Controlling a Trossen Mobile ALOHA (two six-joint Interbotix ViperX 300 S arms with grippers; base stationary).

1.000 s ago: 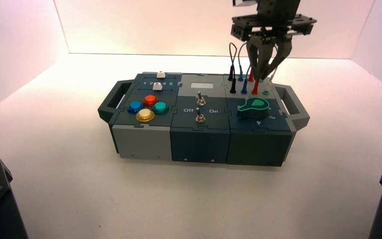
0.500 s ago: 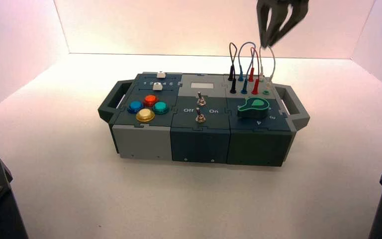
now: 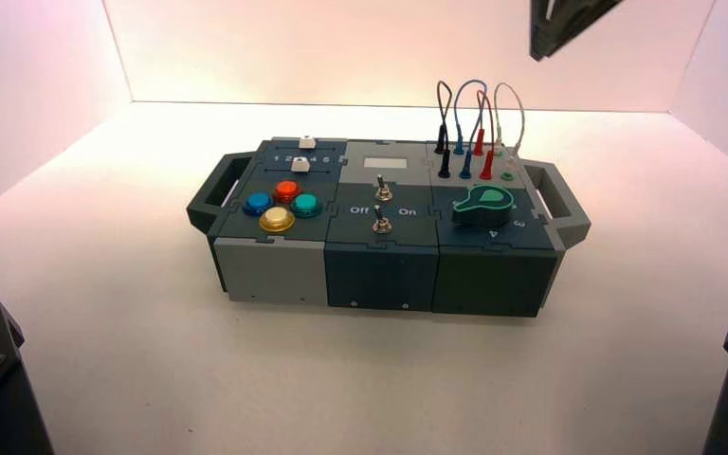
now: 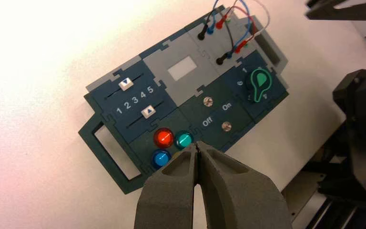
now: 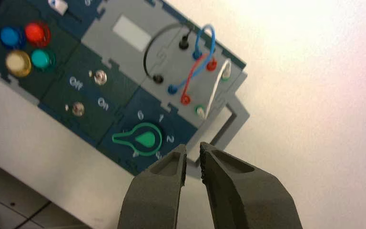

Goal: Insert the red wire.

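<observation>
Since the earlier frame: right gripper [image 5: 193,145] up and away from the wire panel, now high beyond the box's far right. Red wire [image 3: 486,121] unmoved, arched over the panel at the box's far right, 1 plug in each of 2 red sockets, both looking seated. Blue wire [image 3: 470,83] and black wire [image 3: 444,95] beside it to the left, white wire [image 3: 509,87] to the right. Green knob [image 3: 483,205] nearer. Right jaws slightly spread, nothing between them. Left gripper [image 4: 196,143] idle off the box's near left, jaws pressed together. Judgement: insertion done, withdrawal in hand; next, only clear the loops and park.
</observation>
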